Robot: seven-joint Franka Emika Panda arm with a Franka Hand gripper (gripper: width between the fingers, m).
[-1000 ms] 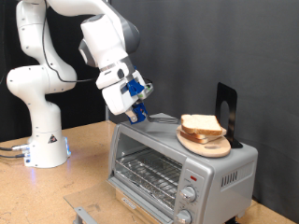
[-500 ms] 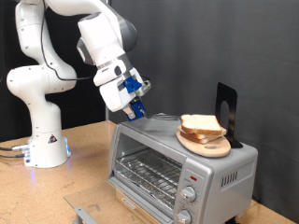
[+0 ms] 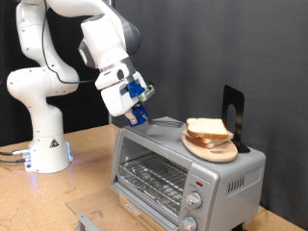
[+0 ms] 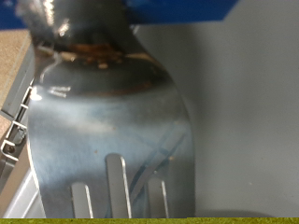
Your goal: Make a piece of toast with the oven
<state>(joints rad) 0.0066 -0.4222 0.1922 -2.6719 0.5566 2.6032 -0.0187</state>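
Nearest in the exterior view, on a wooden counter [image 3: 91, 154]: a silver oven [image 3: 188, 173], glass door folded down open, wire rack visible inside, two round knobs at the front right corner. On the oven's top, toward its far right corner, a round wooden plate [image 3: 212, 148] carrying the piece of toast [image 3: 206, 128], stacked with a second like slice. Behind the plate, a dark upright stand [image 3: 232, 117]. Just above the oven's left top edge, the gripper [image 3: 138, 114], blue-tipped, pinching the handle of a metal spatula [image 3: 168, 122] laid over the oven's top. Only in the wrist view: the spatula [image 4: 112, 121] close up, slotted blade, browned stains near the neck; blue fingers along the top edge there. Farthest, the white arm's base [image 3: 43, 144] at the counter's left edge.
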